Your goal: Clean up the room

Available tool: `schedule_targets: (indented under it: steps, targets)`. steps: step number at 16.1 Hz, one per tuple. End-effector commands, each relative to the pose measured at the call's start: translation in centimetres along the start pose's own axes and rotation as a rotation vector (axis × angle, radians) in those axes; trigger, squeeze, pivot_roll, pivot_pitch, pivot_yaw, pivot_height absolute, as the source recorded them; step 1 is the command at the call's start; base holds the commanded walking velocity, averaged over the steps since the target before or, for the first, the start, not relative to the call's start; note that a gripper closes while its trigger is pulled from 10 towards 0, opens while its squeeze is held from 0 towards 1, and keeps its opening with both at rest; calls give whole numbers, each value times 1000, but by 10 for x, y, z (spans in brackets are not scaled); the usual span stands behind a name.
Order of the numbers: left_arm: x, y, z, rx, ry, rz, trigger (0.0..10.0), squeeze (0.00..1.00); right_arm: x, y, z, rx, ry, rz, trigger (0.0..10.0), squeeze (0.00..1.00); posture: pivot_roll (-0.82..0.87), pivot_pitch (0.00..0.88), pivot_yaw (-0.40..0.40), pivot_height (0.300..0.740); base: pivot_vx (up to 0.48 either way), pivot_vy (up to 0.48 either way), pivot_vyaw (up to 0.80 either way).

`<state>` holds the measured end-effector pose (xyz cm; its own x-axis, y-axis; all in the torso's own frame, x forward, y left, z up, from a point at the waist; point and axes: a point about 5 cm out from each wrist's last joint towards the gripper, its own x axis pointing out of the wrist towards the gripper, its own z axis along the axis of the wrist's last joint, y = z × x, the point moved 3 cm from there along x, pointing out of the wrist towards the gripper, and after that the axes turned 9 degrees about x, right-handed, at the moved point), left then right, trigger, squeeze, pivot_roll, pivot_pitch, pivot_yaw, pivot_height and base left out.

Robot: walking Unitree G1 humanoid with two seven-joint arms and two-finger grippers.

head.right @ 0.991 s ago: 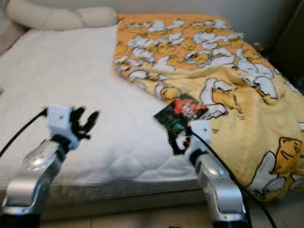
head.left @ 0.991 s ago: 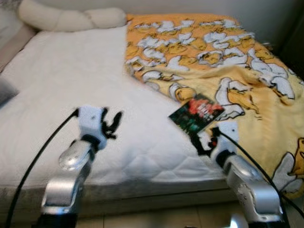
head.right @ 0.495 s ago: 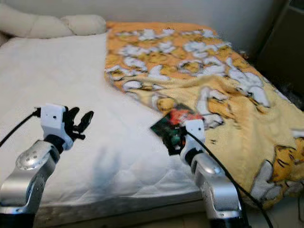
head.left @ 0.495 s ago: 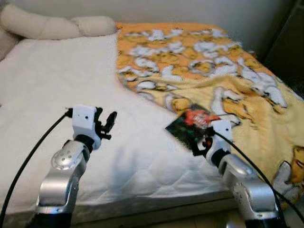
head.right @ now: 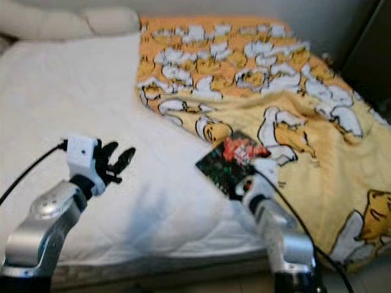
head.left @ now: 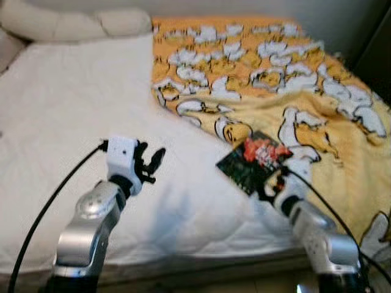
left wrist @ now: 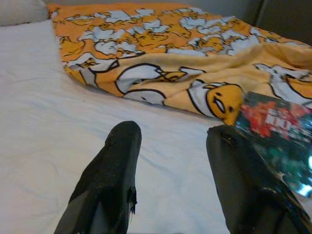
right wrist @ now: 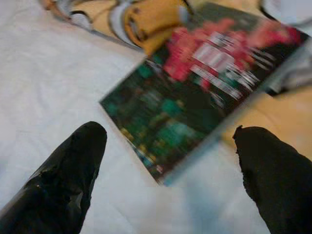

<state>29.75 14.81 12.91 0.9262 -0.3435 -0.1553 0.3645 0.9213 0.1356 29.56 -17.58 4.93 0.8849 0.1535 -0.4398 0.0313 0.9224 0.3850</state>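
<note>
A book (head.left: 253,162) with a dark green and red cover lies flat on the bed, partly on the white mattress (head.left: 73,110) and partly on the edge of the yellow cartoon-print blanket (head.left: 275,79). My right gripper (right wrist: 168,131) is open just in front of the book's near corner, its fingers (right wrist: 68,175) spread wider than the corner and not touching it. My left gripper (left wrist: 171,134) hovers open over bare mattress to the left of the book (left wrist: 278,131), with nothing between its fingers (head.left: 153,162).
A long cream pillow (head.left: 67,24) lies along the head of the bed. The blanket covers the bed's right half and hangs over the near right corner. Dark furniture (head.left: 380,55) stands close on the right. The mattress's front edge (head.left: 183,259) runs below my arms.
The camera has shifted and tilted, so the whole scene has moved in the picture. Both arms keep about the same pose; the right gripper stays open at the book's near corner.
</note>
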Motion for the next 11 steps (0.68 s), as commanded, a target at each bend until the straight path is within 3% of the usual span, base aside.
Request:
schedule_targets:
  steps: [1, 2, 7, 11]
  targets:
    - [-1, -2, 4, 11, -2, -31, 10000, 373, 6, -3, 5, 42, -11, -6, 10000, 1000, 52, 0, 50, 740, 0, 0, 0]
    - [-2, -1, 4, 15, 10, -62, 10000, 1000, 15, -7, 5, 96, -8, -10, 10000, 1000, 63, 0, 56, 740, 0, 0, 0]
    - [-11, 1, 12, 56, 34, -191, 10000, 1000, 47, -13, 9, 316, -20, -19, 10000, 1000, 110, 0, 93, 740, 0, 0, 0]
    - [-38, -2, 28, 79, 57, -366, 10000, 1000, 64, -15, 16, 421, -35, -48, 10000, 1000, 212, 0, 102, 740, 0, 0, 0]
